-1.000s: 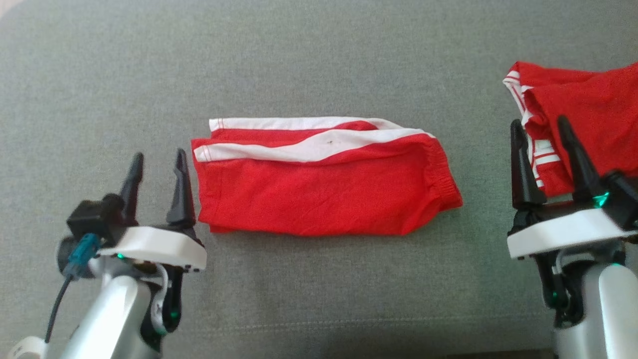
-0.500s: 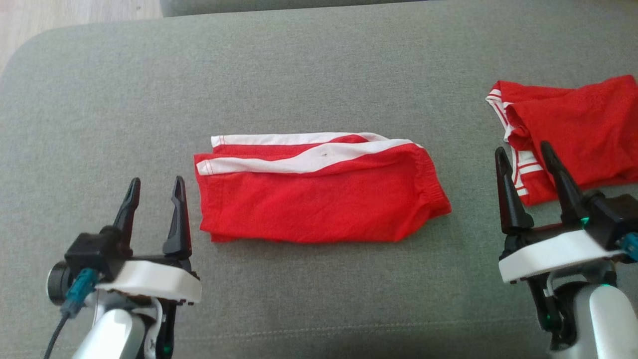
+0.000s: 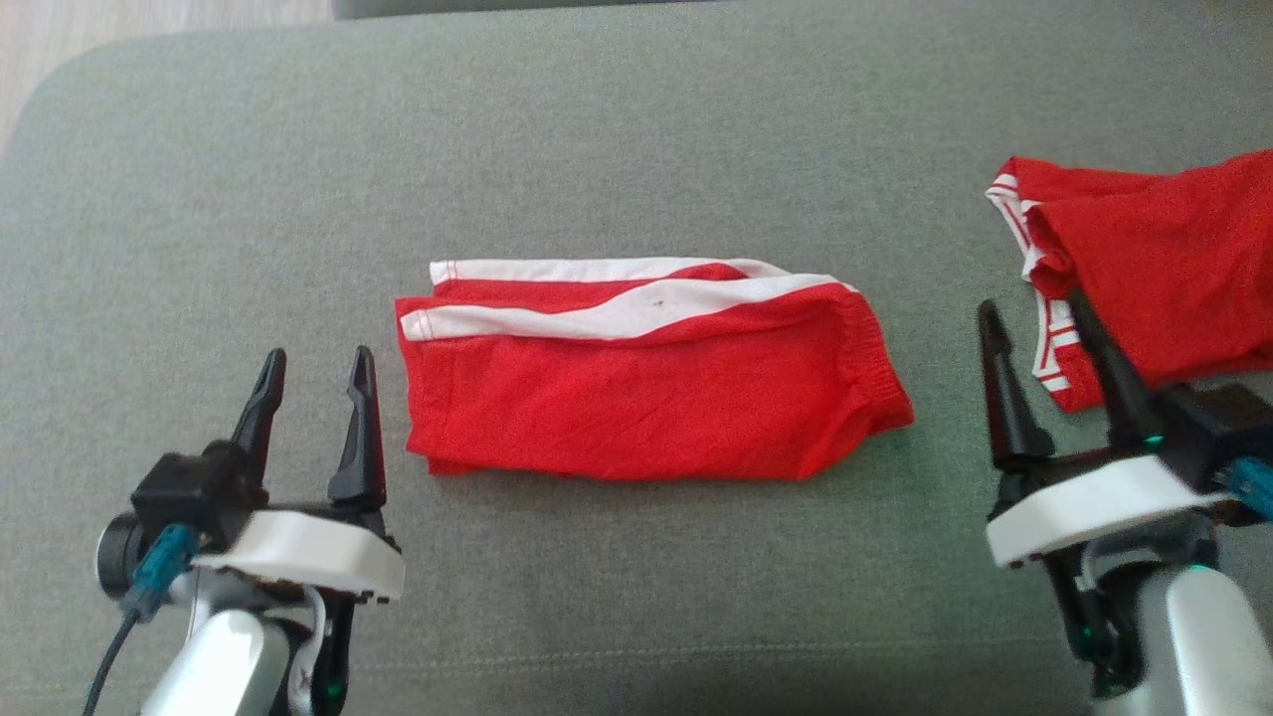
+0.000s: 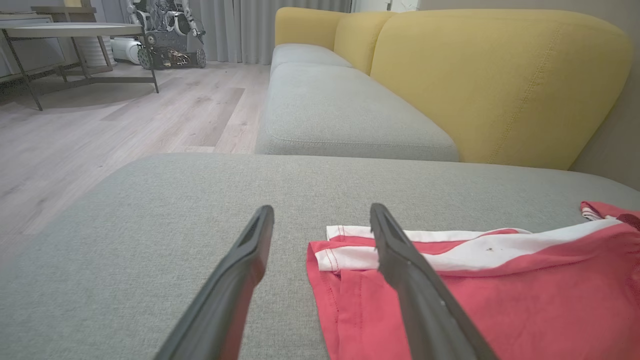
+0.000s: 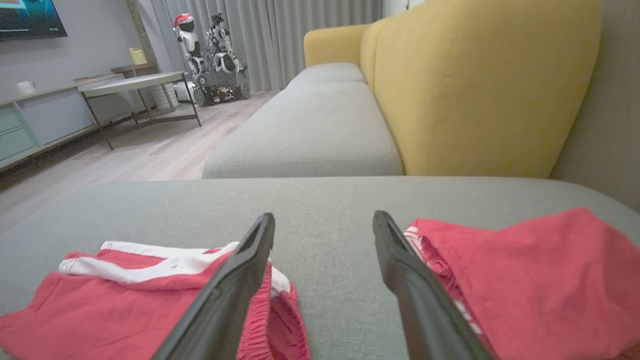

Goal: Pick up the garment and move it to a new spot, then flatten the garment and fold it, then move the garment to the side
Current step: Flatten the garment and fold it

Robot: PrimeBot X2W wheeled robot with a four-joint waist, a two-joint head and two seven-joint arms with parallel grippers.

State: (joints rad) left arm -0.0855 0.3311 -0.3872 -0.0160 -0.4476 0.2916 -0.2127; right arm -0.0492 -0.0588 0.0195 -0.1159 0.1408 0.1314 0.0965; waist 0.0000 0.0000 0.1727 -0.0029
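View has tipped up (camera moved, not the things): the far edge of the cushion [image 3: 597, 109] and a strip of floor [image 3: 149, 20] now show beyond the folded shorts [image 3: 646, 408]. The left gripper [image 3: 316, 353] has drawn back slightly from the shorts. The right gripper [image 3: 1029, 300] has drawn back and edged toward them.

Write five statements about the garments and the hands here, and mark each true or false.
1. The folded garment lies between the left hand and the right hand. True.
2. The left hand grips the folded garment. False: it stands open and empty beside the garment's edge.
3. A second red garment lies rumpled by the right hand. True.
4. The folded garment's stripes are blue. False: they are white.
5. Both garments rest on a wooden table. False: they lie on a grey sofa cushion.
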